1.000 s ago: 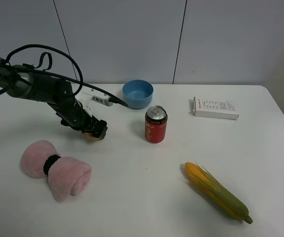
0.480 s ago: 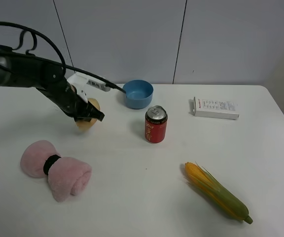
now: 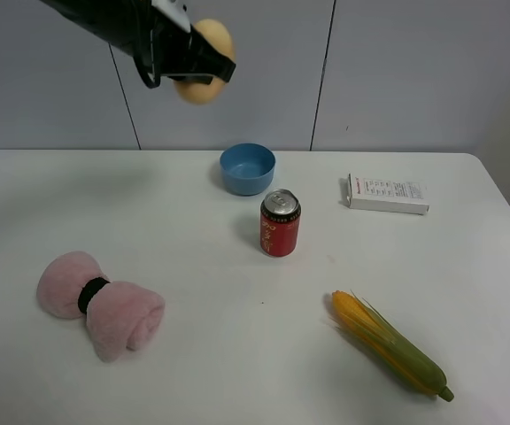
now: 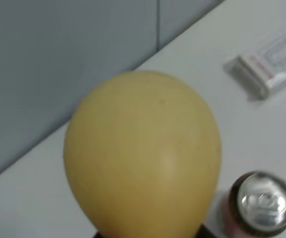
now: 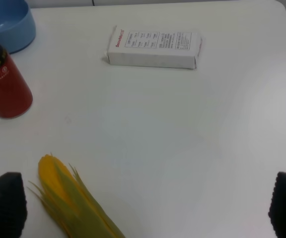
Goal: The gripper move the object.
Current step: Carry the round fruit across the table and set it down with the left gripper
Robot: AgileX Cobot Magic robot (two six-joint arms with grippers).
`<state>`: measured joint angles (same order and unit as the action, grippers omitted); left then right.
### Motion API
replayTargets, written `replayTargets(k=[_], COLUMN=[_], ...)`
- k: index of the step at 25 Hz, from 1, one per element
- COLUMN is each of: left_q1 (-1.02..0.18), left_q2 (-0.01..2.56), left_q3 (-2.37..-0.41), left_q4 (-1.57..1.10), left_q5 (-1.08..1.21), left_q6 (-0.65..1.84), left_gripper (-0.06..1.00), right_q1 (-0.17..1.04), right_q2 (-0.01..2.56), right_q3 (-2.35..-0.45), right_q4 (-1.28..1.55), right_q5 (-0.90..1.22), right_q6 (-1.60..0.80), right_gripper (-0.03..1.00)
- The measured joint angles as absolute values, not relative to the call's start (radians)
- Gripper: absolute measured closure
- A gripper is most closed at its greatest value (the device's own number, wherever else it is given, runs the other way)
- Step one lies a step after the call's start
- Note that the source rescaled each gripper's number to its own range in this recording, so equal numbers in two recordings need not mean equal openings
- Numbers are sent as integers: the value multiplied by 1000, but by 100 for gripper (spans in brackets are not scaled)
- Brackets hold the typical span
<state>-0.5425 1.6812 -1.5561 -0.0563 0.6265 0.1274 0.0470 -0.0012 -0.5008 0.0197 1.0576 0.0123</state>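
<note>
My left gripper is high above the table's back left, in front of the wall, and is shut on the object, a small round tan-orange fruit. In the left wrist view the object fills most of the frame, and only a dark sliver of the jaws shows under it. My right gripper is open and empty above the table's right side, with its black fingertips wide apart. It is out of the exterior high view.
A blue bowl stands at the back centre, with a red can in front of it. A white box lies at the back right. A corn cob lies front right, a pink plush bow front left.
My left gripper has lifted the object from the table at the left, up and to the right, to well above the bowl's height. Everything else has stayed where it was.
</note>
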Motion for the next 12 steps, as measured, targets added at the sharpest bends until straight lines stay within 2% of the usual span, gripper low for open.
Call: replayTargets(k=[12], left_q1=[-829], left_q2=[2032], left_q3=[-1987], left_q4=[-109], left_q5=[634], left_q6=[126], left_gripper=[94], right_q1=[47], right_q2=[-1], right_q3=[-501], right_q4=[20], right_q5=[1058], right_q6=[12], right_gripper=[-3])
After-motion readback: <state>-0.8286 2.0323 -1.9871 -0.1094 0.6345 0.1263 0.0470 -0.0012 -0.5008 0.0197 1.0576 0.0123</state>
